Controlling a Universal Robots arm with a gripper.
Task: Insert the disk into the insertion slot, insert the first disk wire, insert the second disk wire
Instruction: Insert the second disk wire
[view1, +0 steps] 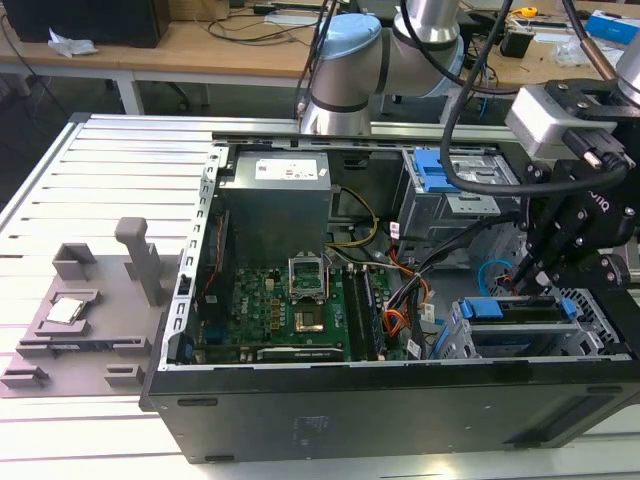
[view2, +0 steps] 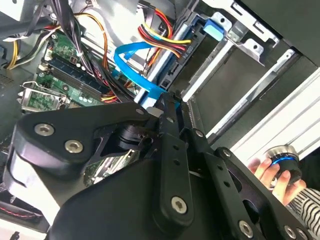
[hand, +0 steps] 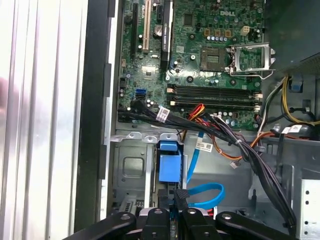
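The disk (view1: 520, 312), blue-framed, is seen already seated in the insertion slot (view1: 480, 345) at the near corner of the computer case (view1: 400, 400) on the exterior view's right, so the first step is judged done. The wire steps are judged in progress: the gripper (hand: 180, 200) is poised beside the disk's carrier, between its blue ends, and a black connector (hand: 182, 196) of the blue flat cable (hand: 210, 192) is pinched between the narrowly closed jaws, just beside the carrier's rear. Whether either wire is fully plugged cannot be told. A person's hand (view2: 272, 175) is seen on a knob outside the case.
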